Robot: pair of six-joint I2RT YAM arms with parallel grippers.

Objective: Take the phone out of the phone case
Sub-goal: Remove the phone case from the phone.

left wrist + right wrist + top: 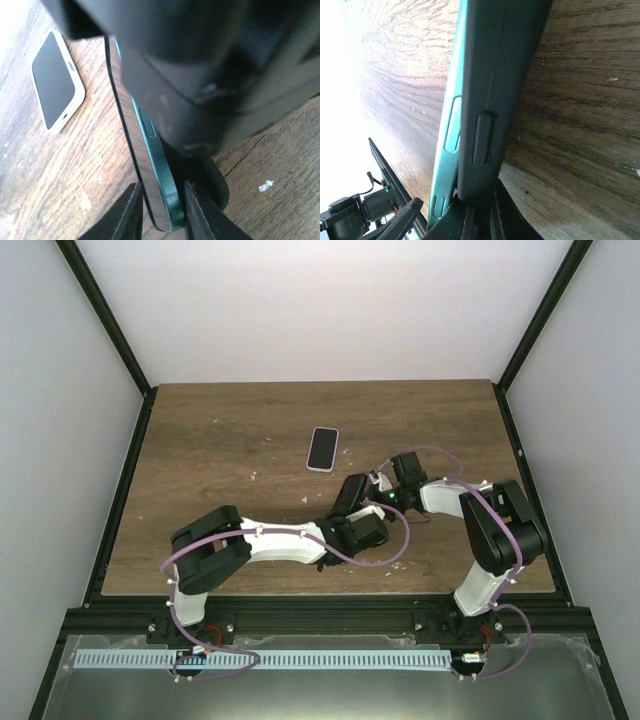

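The left arm [280, 540] is reaching from its near-left base with its elbow folded low and its forearm stretching across the table [220, 440] toward the middle. The right arm [495, 525] is rising to a high elbow and turning its wrist leftward, so the two wrists are meeting just right of centre. The left gripper [162, 212] is clenching a teal-edged handset [152, 150] that is standing on edge, with a finger pressing on each side of it. The right gripper [475, 220] is grasping the lower end of a dark cover [495, 75], which is lying against the handset's back, its button ridge sitting beside the teal side buttons. How far the two are parted is not showing. Another phone [322, 449] is lying flat and screen up on the table beyond both grippers. Neither is touching it, and its own pale rim is showing all round it. In the top view the wrists are hiding the fingertips and part of whatever they are holding. In the left wrist view a blurred dark mass is filling the upper half, and I cannot tell whether it is the cover or the other gripper. The right wrist view is cutting off the upper ends of the handset and cover, showing its own fingers only as dark shapes at the bottom edge, and glare is washing out its left side.
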